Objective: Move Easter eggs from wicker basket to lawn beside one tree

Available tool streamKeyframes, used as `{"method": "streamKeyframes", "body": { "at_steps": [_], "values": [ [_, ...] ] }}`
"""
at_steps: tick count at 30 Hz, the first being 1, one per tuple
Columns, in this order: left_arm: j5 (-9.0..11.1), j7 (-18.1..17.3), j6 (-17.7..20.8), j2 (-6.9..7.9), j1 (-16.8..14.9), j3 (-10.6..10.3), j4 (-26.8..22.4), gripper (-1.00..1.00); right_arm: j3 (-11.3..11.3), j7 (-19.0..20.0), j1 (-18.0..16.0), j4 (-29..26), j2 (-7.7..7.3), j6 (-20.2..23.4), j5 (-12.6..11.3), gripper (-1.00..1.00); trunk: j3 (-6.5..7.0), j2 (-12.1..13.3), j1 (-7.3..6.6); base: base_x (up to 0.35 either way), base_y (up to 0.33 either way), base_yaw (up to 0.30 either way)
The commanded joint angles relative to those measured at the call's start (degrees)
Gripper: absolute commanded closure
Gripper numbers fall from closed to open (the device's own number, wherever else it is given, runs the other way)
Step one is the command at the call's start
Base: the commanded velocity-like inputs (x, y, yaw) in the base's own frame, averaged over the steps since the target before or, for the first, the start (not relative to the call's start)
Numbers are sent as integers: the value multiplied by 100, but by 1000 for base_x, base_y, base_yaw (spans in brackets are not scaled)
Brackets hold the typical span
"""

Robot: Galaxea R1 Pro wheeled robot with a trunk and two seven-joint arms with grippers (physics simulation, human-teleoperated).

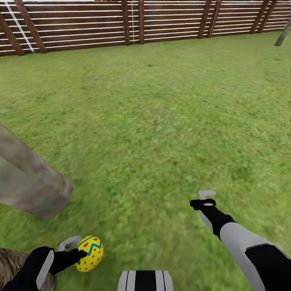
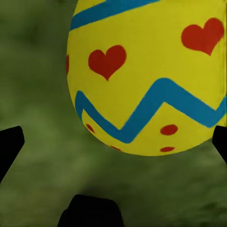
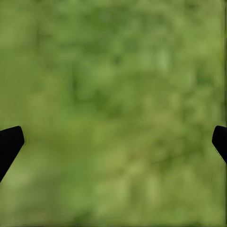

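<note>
One Easter egg (image 1: 89, 253), yellow with red hearts and dots and a blue zigzag, sits low over the lawn (image 1: 161, 121) at the near left. My left gripper (image 1: 76, 249) is open around it. In the left wrist view the egg (image 2: 146, 80) lies close to one fingertip (image 2: 220, 142), while the other fingertip (image 2: 9, 146) stands well clear, and my left gripper (image 2: 113, 142) spans it loosely. The tree's thick pale trunk (image 1: 32, 182) rises just beyond the egg. An edge of the wicker basket (image 1: 10, 266) peeks in behind my left arm. My right gripper (image 1: 205, 199) hangs open over bare grass (image 3: 113, 94).
A brown slatted fence (image 1: 141, 24) bounds the garden at the far side. Another trunk (image 1: 283, 36) leans in at the far right corner. Open grass stretches across the middle and right. My own base (image 1: 145, 281) shows at the near edge.
</note>
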Motion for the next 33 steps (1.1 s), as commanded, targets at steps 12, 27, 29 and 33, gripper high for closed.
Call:
{"method": "streamKeyframes", "body": {
  "at_steps": [12,27,29,33],
  "values": [
    [23,-11,35,-3,-2,4,14,-100,54,-31,0,147,41,27,-52,-100,263,15,-32,-276,0,0],
    [23,-24,27,-1,-2,2,-27,-100,41,1,0,994,50,6,-65,-100,595,35,-70,-2,0,0],
    [23,-33,27,-1,-2,2,-70,-100,36,6,0,1420,27,-253,-61,-100,639,38,-75,0,0,0],
    [23,-44,33,-1,-2,7,-131,-100,39,2,0,1544,24,-430,-62,-100,728,43,-86,0,0,0]
  ]
}}
